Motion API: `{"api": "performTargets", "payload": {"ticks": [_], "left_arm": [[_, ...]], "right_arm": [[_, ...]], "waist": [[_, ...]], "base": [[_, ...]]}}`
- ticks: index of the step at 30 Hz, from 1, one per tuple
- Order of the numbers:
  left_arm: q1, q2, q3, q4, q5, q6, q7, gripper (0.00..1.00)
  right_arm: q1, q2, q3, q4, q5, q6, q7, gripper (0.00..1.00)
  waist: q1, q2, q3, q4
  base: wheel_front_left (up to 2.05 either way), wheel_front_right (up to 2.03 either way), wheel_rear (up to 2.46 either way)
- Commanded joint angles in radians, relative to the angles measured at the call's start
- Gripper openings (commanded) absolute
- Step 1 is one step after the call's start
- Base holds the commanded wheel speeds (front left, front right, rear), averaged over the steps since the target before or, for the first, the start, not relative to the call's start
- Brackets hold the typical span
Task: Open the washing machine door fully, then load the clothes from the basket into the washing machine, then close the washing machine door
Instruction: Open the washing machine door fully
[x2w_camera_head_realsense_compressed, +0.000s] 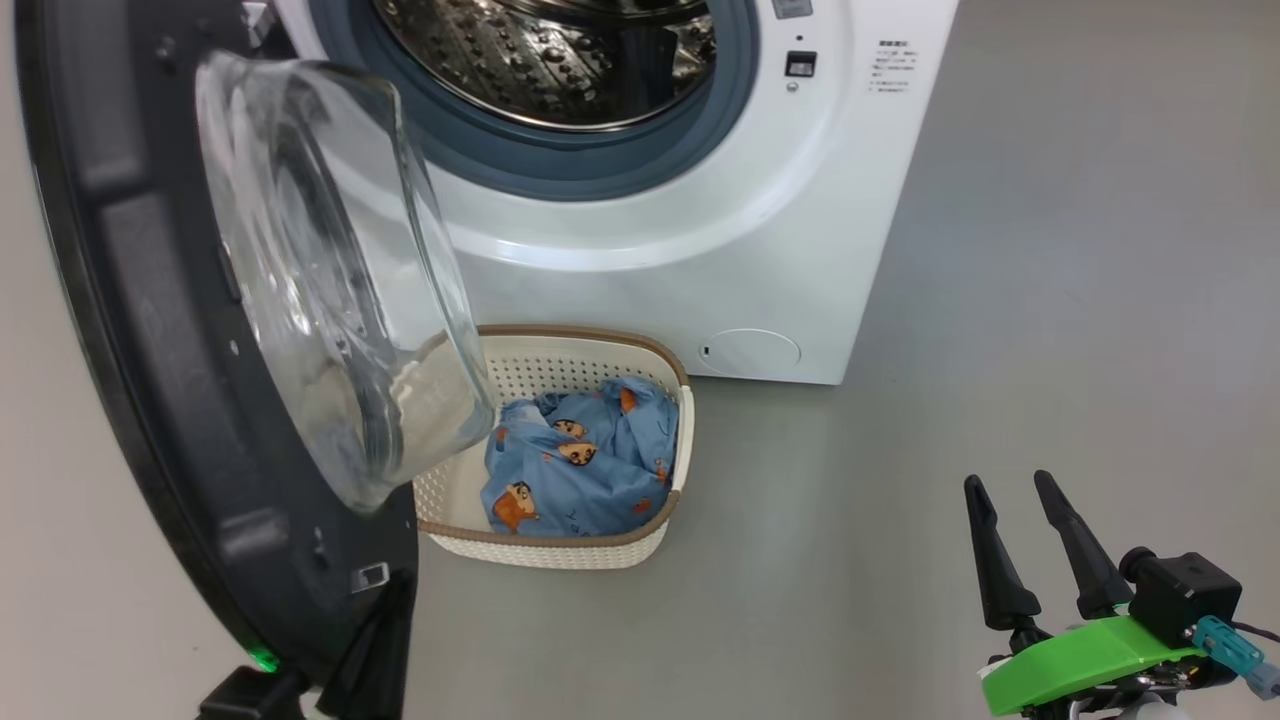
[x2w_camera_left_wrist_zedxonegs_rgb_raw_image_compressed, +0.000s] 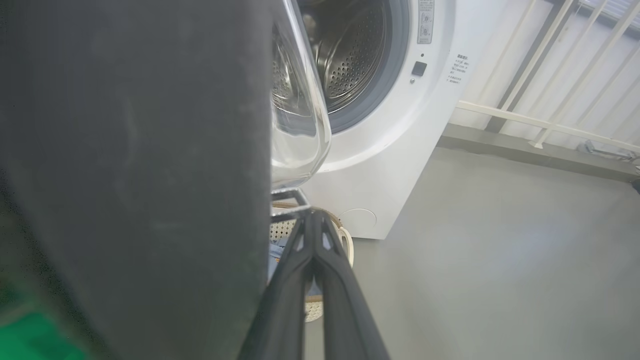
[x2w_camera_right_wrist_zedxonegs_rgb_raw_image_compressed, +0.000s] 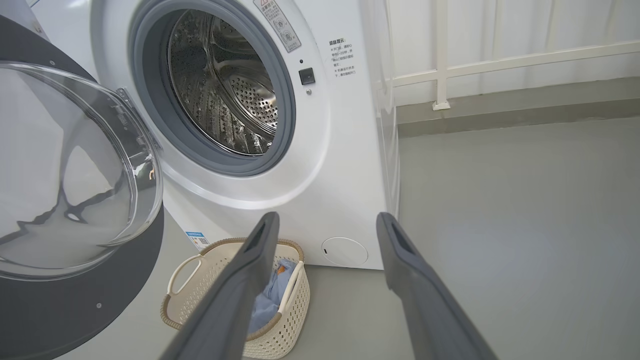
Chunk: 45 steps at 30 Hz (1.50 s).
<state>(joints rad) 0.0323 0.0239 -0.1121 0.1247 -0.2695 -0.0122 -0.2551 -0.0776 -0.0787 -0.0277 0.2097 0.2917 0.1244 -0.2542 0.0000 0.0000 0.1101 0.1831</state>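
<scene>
The left pincer (x2w_camera_left_wrist_zedxonegs_rgb_raw_image_compressed: 312, 216) was shut with nothing between its fingers, its tips meeting just beside the black rim of the door (x2w_camera_head_realsense_compressed: 150, 300). I judged it was closed to serve as a blunt pusher against the rim rather than a clamp, since a swinging door wants a nudge, not a grip. The right pincer (x2w_camera_head_realsense_compressed: 1008, 482) hung low on the robot's right, fingers spread and empty, well apart from everything, probably set wide so it could go for the clothes (x2w_camera_head_realsense_compressed: 580, 460) once the way was clear. The door stood swung far out from the washer (x2w_camera_head_realsense_compressed: 700, 250), its glass bowl (x2w_camera_head_realsense_compressed: 320, 260) bulging inward, and the drum (x2w_camera_head_realsense_compressed: 560, 60) lay bare with no garment in the part that showed. The basket (x2w_camera_head_realsense_compressed: 560, 370) sat on the floor (x2w_camera_head_realsense_compressed: 1000, 300) just before the washer, below the drum's mouth, so a lift from one to the other would be short, and the clothes lay crumpled toward its right side. Opening looked nearly done and loading not yet begun, though in the head view the bowl overhung the basket's left part, which could crowd a reach from that side
</scene>
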Motion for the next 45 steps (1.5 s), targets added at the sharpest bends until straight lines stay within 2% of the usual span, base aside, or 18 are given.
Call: {"api": "performTargets", "payload": {"ticks": [1, 15, 34, 39, 45], "left_arm": [[-0.004, 0.026, 0.057, -0.026, 0.000, 0.019, -0.007, 0.00], [0.008, 0.026, 0.176, 0.001, -0.034, 0.074, -0.007, 0.00], [-0.097, 0.026, 0.392, 0.075, -0.116, 0.124, -0.007, 0.00], [-0.114, 0.026, 0.417, 0.079, -0.134, 0.129, -0.007, 0.00], [-0.116, 0.026, 0.435, 0.079, -0.174, 0.159, -0.007, 0.00]], "right_arm": [[0.004, 0.000, 0.028, -0.029, 0.003, 0.006, -0.008, 1.00], [0.010, 0.004, 0.034, -0.041, 0.011, 0.006, -0.008, 1.00], [-0.031, -0.025, 0.036, -0.052, 0.020, 0.006, -0.008, 1.00], [-0.037, -0.029, 0.033, -0.053, 0.021, 0.006, -0.008, 1.00], [-0.039, -0.029, 0.030, -0.055, 0.022, 0.006, -0.008, 1.00]], "waist": [[0.0000, 0.0000, -0.008, 0.012], [0.0000, 0.0000, -0.010, 0.057], [0.0000, 0.0000, 0.064, 0.009], [0.0000, 0.0000, 0.074, 0.001], [0.0000, 0.0000, 0.080, -0.001]], "base": [[0.00, 0.00, 0.00], [0.00, 0.00, 0.00], [0.00, 0.00, 0.00], [0.00, 0.00, 0.00], [0.00, 0.00, 0.00]]}}
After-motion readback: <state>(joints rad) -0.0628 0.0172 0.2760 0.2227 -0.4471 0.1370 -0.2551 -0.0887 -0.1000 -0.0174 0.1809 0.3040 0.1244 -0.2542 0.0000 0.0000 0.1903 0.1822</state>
